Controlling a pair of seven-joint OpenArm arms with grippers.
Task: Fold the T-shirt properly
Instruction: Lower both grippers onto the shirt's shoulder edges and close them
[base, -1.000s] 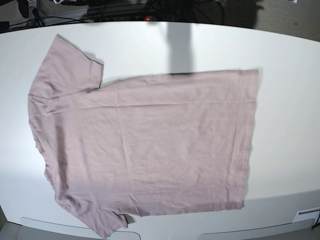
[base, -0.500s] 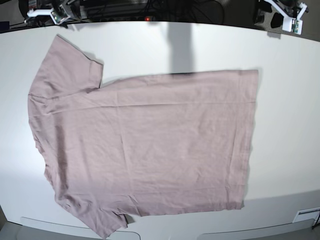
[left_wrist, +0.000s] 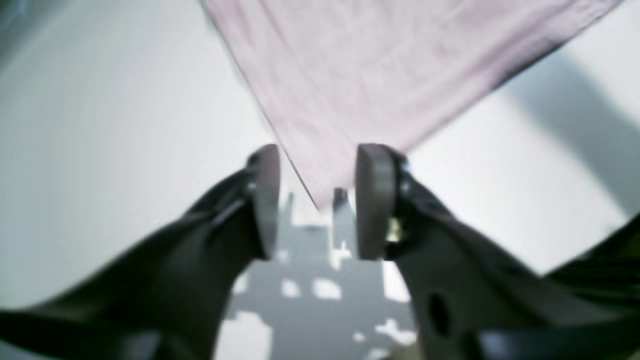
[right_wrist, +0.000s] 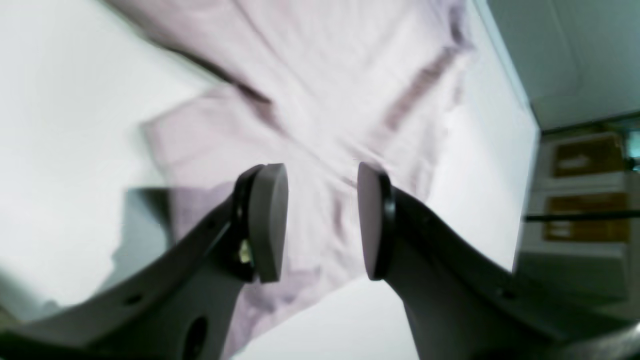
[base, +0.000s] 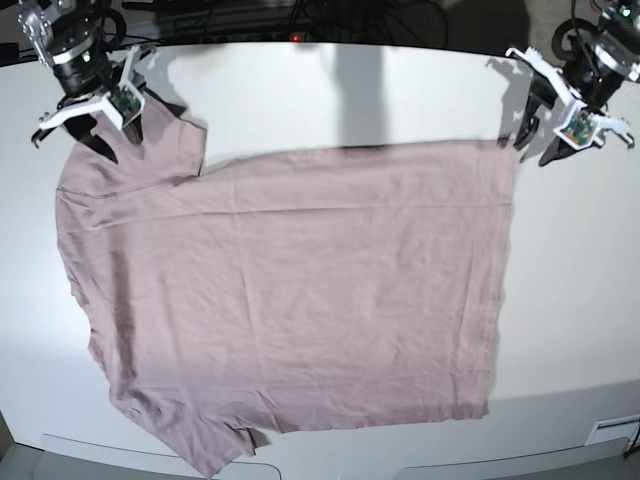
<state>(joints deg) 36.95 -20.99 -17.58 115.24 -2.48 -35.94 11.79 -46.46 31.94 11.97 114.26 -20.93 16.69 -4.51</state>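
The dusty pink T-shirt (base: 300, 280) lies spread flat on the white table (base: 300, 90), collar end at the left and hem at the right. My right gripper (base: 115, 132) is open above the far sleeve. In the right wrist view the jaws (right_wrist: 320, 220) stand apart over the sleeve cloth (right_wrist: 320, 75), holding nothing. My left gripper (base: 540, 132) is open at the far hem corner. In the left wrist view the jaws (left_wrist: 317, 200) stand on either side of the shirt's corner (left_wrist: 390, 65), not closed on it.
Dark cables and equipment (base: 300, 15) lie behind the table's far edge. A small white label (base: 612, 430) sits at the front right edge. The right wrist view shows a cabinet with brown drawers (right_wrist: 585, 160) beyond the table edge.
Both arms have come into the base view from the far corners and moved down to the shirt, one over the far sleeve, one at the far hem corner. The shirt has not moved.
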